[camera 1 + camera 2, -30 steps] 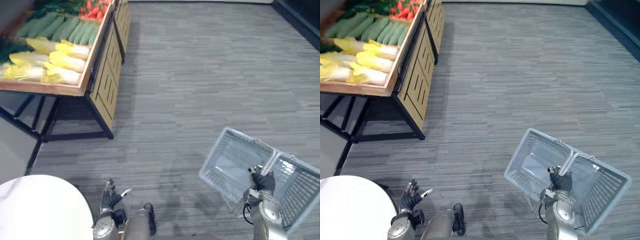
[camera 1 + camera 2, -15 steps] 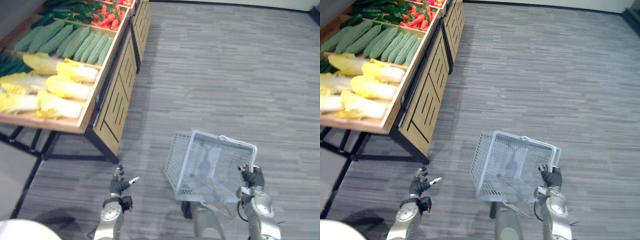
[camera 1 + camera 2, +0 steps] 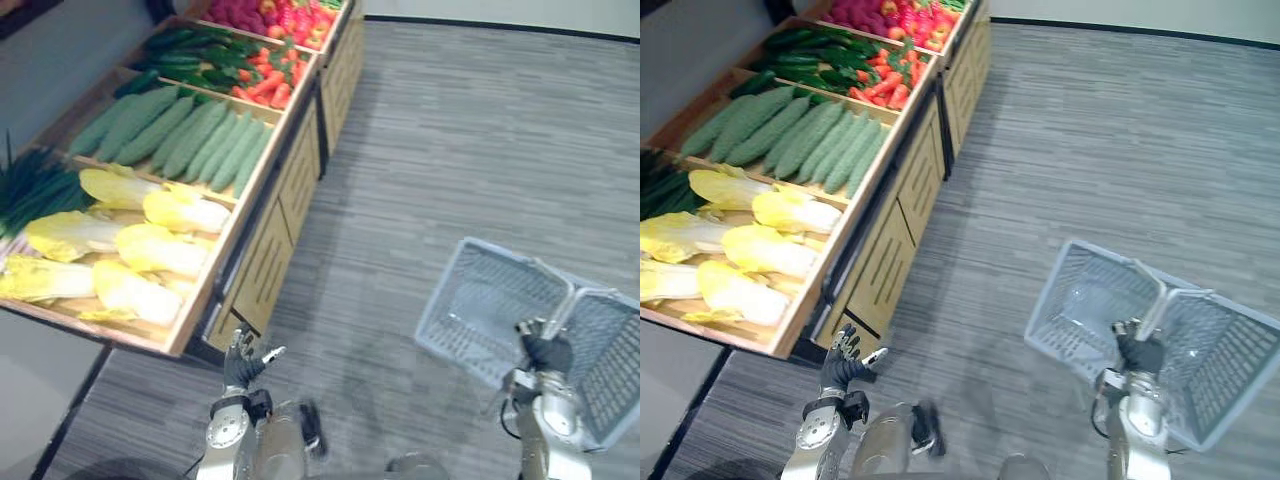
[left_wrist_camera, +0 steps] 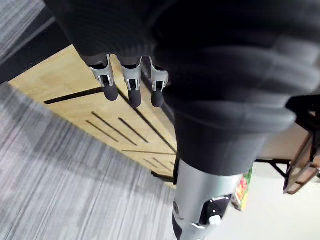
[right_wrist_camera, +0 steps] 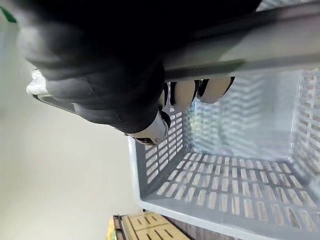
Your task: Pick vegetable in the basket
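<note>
A grey plastic basket (image 3: 488, 312) hangs tilted over the striped grey carpet (image 3: 470, 130) on the robot's right side, well apart from the wooden stand (image 3: 268, 268). The right robot hand (image 3: 546, 353) is grasping the basket by its pale handle (image 3: 560, 308). In the right wrist view the fingers (image 5: 185, 93) are curled under the handle bar, with the basket's slotted walls and floor beyond them.

The left robot hand (image 3: 243, 362) is released and holds nothing, with its fingers straight and spread. It sits low on the left side, just beside the near front corner of the stand. In the left wrist view its fingers (image 4: 131, 89) point toward the stand's light wood side panel with dark slots.

The vegetables lie in the stand's compartments, none of them in the basket or in either hand. Yellow cabbages (image 3: 160, 250) fill the compartment at the near edge. Behind them is a row of pale green gourds (image 3: 190, 140), with dark leafy stalks (image 3: 35, 190) toward the left edge. Further back lie dark green cucumbers (image 3: 190, 50) and red carrots or peppers (image 3: 265, 80). Red and pink produce (image 3: 290, 15) sits at the far end; I cannot tell what kind.
</note>
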Robot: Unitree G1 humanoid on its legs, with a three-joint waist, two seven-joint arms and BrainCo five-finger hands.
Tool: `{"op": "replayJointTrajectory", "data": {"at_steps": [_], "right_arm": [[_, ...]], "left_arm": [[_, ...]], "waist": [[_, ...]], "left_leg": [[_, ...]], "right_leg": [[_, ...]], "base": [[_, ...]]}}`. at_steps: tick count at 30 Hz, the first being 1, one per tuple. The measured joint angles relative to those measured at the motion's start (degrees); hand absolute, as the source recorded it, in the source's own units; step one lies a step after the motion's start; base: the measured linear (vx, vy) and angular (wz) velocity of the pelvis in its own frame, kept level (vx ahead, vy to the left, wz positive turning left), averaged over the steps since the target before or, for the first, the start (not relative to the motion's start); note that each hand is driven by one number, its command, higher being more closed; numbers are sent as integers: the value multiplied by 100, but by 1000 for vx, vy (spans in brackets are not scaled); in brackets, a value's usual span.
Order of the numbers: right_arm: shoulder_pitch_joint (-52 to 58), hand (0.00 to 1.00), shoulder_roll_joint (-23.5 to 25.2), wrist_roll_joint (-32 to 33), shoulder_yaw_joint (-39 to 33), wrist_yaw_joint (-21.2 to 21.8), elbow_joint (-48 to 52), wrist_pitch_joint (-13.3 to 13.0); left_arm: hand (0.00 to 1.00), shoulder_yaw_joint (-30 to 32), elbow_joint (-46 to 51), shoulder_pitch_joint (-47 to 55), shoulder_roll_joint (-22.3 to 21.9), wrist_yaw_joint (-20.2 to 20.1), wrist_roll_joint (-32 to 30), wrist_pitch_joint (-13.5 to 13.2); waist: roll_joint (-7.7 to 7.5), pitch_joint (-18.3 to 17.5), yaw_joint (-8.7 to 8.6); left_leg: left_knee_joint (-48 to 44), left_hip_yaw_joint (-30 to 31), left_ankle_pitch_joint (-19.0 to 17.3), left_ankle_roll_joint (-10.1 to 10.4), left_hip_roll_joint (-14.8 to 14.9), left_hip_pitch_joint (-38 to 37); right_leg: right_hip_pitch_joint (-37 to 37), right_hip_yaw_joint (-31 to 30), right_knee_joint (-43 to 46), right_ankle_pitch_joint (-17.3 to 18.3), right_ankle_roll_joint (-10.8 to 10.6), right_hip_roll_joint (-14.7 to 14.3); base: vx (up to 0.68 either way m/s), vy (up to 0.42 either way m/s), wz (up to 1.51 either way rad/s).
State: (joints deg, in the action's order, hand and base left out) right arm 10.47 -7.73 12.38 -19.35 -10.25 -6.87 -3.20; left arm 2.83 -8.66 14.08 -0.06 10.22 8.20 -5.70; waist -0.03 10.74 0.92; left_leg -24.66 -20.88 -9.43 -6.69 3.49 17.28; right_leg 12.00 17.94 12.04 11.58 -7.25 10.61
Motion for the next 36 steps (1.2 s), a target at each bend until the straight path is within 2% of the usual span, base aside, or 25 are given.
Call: {"op": "replayJointTrajectory", "data": {"at_steps": [2, 3, 4, 5, 6, 7, 9, 11, 12, 13, 14, 15, 17, 19, 21, 22, 23, 24, 25, 26, 27, 29, 31, 34, 36], "right_arm": [[-21, 100, 34, -166, 43, 40, -269, 36], [-16, 100, 50, -232, 112, 44, -462, 93], [-8, 100, 58, -237, 189, 51, -592, 139], [-11, 100, 70, -244, 343, 54, -682, 196], [-6, 100, 80, -257, 431, 62, -698, 207], [2, 100, 125, -323, 524, 136, -704, 207], [36, 100, 165, -377, 532, 174, -669, 206], [190, 100, 238, -398, 536, 175, -318, 172], [246, 100, 258, -397, 535, 175, -223, 133], [380, 100, 297, -395, 533, 174, -48, 71], [484, 100, 276, -388, 525, 149, 10, 8], [524, 100, 280, -387, 382, 121, -2, -13], [757, 100, 193, -386, 283, 156, 31, -22], [921, 100, 182, -392, 333, 161, 33, -20], [1059, 100, 321, -387, 351, 152, 32, -15], [1149, 100, 415, -381, 311, 144, 32, -15], [1277, 100, 460, -337, 231, 140, 30, -16], [1321, 100, 461, -336, 199, 132, 29, -16], [1355, 100, 431, -332, 123, 117, -24, -19], [1338, 100, 413, -317, 89, 115, -84, -29], [1318, 100, 380, -260, -14, 116, -158, -33], [1176, 100, 390, -223, -82, 157, -447, -61], [1063, 100, 410, -186, -125, 169, -893, -57], [903, 100, 412, -109, -382, 166, -1344, -51], [710, 100, 413, -112, -337, 185, -1500, -52]], "left_arm": [[0, -11, 31, 9, 5, -7, -1, -2], [0, -7, 112, 0, 41, 1, 0, 0], [0, -14, 242, 21, 83, 24, -2, 0], [0, -51, 504, 89, 100, 87, -4, -1], [0, -58, 692, 133, 124, 138, -5, -3], [0, -103, 1088, 153, 139, 220, -40, -77], [0, -174, 1435, 75, 139, 261, -46, -182], [0, -369, 1830, -101, 125, 274, -53, -385], [0, -413, 1868, -168, 120, 275, -60, -421], [0, -473, 1939, -289, 117, 323, -181, -476], [0, -506, 1966, -329, 113, 368, -297, -492], [0, -521, 1950, -341, 2, 378, -345, -468], [0, -605, 1990, -272, -74, 382, -505, -465], [0, -661, 1996, -294, -79, 380, -680, -465], [0, -699, 1996, -331, -90, 375, -689, -462], [0, -702, 1996, -350, -92, 376, -720, -458], [0, -701, 1997, -352, -87, 380, -807, -449], [0, -699, 1997, -355, -86, 381, -839, -443], [0, -692, 2007, -354, -80, 377, -895, -424], [0, -682, 2010, -360, -74, 376, -897, -418], [0, -656, 2016, -356, -65, 371, -914, -415], [0, -543, 2022, -320, 3, 357, -1009, -402], [0, -489, 1969, -250, 142, 345, -1147, -351], [0, -413, 1730, -208, 207, 230, -1372, -347], [0, -395, 1388, -189, 264, 186, -1519, -274]], "waist": [[-4, 5, -19], [-9, 5, -46], [-16, 4, -106], [-4, 8, -147], [4, 9, -166], [21, 15, -164], [28, 22, -164], [74, 21, -167], [72, 23, -168], [20, 7, -171], [-53, 25, -188], [19, 29, -161], [70, -4, -137], [169, -61, -122], [185, -66, -148], [185, -64, -164], [147, -41, -164], [141, -35, -168], [141, -26, -162], [140, -25, -159], [132, -39, -151], [100, -44, -160], [52, -101, -170], [60, -122, -179], [74, -144, -177]], "left_leg": [[141, 168, -257, 0, -258, -425], [358, 343, -347, -10, -411, -768], [485, 484, -398, -46, -490, -1020], [637, 655, -422, -53, -535, -1320], [731, 743, -422, -52, -542, -1487], [887, 963, -422, -51, -519, -1807], [894, 1290, -431, -35, -480, -2009], [722, 1855, -537, 140, -308, -2143], [624, 1962, -586, 226, -262, -2132], [354, 2152, -776, 521, -195, -2073], [62, 2302, -1094, 798, -147, -1978], [-2, 2377, -1157, 827, -24, -1984], [46, 2661, -950, 1069, 171, -1939], [30, 2720, -753, 1167, 322, -1729], [14, 2561, -501, 1172, 538, -1480], [3, 2278, -390, 1115, 664, -1377], [-121, 1391, -362, 1008, 933, -1298], [-167, 987, -365, 998, 1056, -1291], [-163, 245, -339, 895, 1278, -1333], [-130, -72, -319, 862, 1335, -1365], [14, -527, -300, 834, 1349, -1390], [390, -586, -233, 853, 1142, -1381], [935, -544, 11, 915, 927, -1406], [1621, -527, 613, 1016, 685, -1527], [1918, -610, 793, 1028, 593, -1648]], "right_leg": [[-266, -177, 1314, -162, -244, 285], [-732, -407, 2662, -484, -351, 515], [-1143, -609, 3641, -376, -160, 577], [-1591, -766, 4408, -118, 136, 543], [-1786, -780, 4576, -15, 218, 516], [-2154, -733, 4421, 203, 374, 389], [-2467, -838, 3956, 394, 550, 160], [-2843, -1532, 2805, 466, 524, -436], [-2895, -1780, 2499, 439, 512, -564], [-2914, -2310, 1803, 226, 443, -749], [-2851, -2524, 1581, -341, 238, -760], [-2810, -2316, 1740, -254, 316, -804], [-2845, -2055, 2306, 82, 426, -798], [-2799, -1551, 2379, 164, 565, -725], [-2625, -1060, 2243, 196, 626, -616], [-2480, -807, 2117, 214, 671, -564], [-2241, -436, 1931, 275, 805, -465], [-2134, -324, 1869, 306, 858, -435], [-1993, -117, 1794, 321, 883, -398], [-1945, -19, 1764, 327, 885, -364], [-1911, 87, 1683, 348, 855, -297], [-1946, 65, 1542, 412, 728, -229], [-1934, -162, 1216, 307, 645, -314], [-1930, -394, 814, -78, 601, -410], [-1925, -539, 624, -282, 620, -445]], "base": [[476, 198, 54], [467, 116, 63], [557, 74, 84], [472, 6, 74], [465, -17, 81], [373, -37, 70], [421, -134, 95], [434, -266, 138], [372, -308, 161], [365, -348, 177], [338, -358, 170], [325, -344, 137], [313, -416, 119], [177, -359, 146], [72, -262, 158], [19, -224, 169], [4, -198, 167], [-37, -174, 160], [-58, -51, 101], [-106, -17, 96], [-175, 40, 73], [-182, 36, 62], [-138, 1, 63], [-49, 33, 29], [-13, 82, -29]]}}
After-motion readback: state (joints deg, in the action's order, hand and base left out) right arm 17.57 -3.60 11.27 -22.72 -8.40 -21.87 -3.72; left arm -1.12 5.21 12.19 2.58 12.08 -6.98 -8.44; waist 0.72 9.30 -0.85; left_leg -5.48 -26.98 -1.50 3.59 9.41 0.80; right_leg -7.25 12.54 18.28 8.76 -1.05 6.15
